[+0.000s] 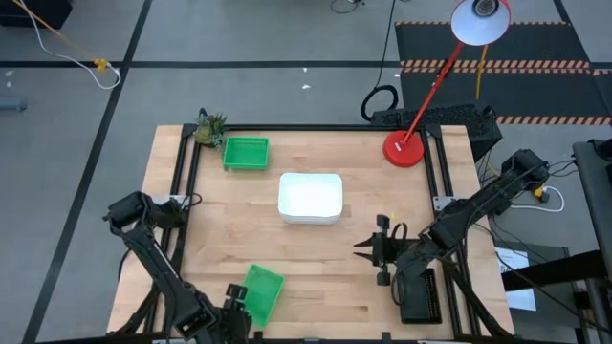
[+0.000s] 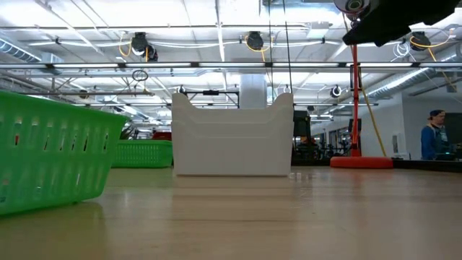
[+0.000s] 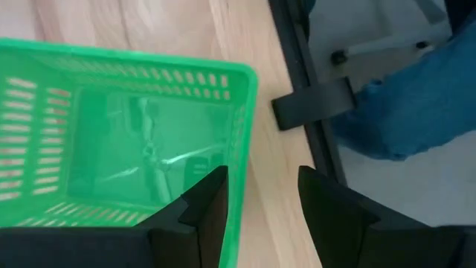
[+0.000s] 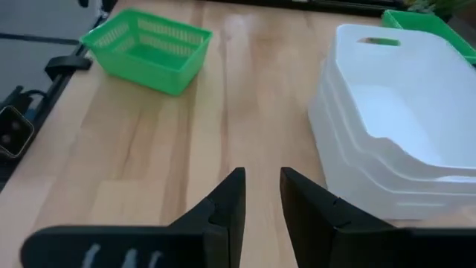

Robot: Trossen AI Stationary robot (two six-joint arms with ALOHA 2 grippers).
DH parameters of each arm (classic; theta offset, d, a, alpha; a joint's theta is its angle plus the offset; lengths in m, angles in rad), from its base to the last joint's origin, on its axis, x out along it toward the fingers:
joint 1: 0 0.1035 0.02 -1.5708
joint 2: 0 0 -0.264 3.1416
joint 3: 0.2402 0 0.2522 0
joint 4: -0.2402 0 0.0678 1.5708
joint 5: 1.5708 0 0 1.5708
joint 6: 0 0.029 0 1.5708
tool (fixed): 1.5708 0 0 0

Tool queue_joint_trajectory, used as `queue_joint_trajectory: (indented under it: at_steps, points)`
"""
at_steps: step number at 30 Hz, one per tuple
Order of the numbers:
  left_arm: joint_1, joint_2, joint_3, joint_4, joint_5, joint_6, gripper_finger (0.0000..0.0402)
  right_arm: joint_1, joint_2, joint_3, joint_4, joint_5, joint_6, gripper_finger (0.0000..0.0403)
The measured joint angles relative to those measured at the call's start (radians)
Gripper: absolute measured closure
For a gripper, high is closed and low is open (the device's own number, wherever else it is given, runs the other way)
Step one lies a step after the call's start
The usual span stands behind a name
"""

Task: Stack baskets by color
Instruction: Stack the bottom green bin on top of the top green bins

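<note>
Left gripper (image 3: pixel 256 197) jaws standing apart, straddling green basket (image 3: pixel 126 134) wall on wooden bench (image 1: pixel 316 263). Right gripper (image 4: pixel 262 195) jaws hovering apart; white baskets (image 4: pixel 394 126) lying just ahead.

Bare table (image 1: pixel 325 277) lay open between the near green basket (image 1: pixel 260 291) and the right gripper (image 1: pixel 367 250). The white stack (image 1: pixel 310 197) blocked the middle.

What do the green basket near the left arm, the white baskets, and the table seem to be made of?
Green basket: likely thin glossy plastic, with molded slots and a reflecting floor.
White baskets: apparently smooth opaque plastic, with rounded molded rims, nested together.
Table: looks like pale wood planks with visible grain and a light sheen.
</note>
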Motion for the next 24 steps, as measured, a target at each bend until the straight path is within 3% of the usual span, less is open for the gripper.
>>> queue_joint_trajectory:
  at_steps: [16, 19, 24]
  points:
    - [0.001, 0.087, 0.0, 0.02, -0.084, 0.062, 0.0247, -0.016, -0.002, 0.0, 0.047, -0.006, -0.096, 0.0326]
    - [0.001, 0.089, 0.0, 0.018, -0.088, 0.11, 0.0281, -0.025, -0.002, 0.0, 0.047, -0.006, -0.101, 0.0326]
    - [0.013, 0.089, 0.0, 0.017, -0.082, 0.211, 0.0372, -0.028, -0.002, 0.0, 0.047, -0.007, -0.119, 0.0326]
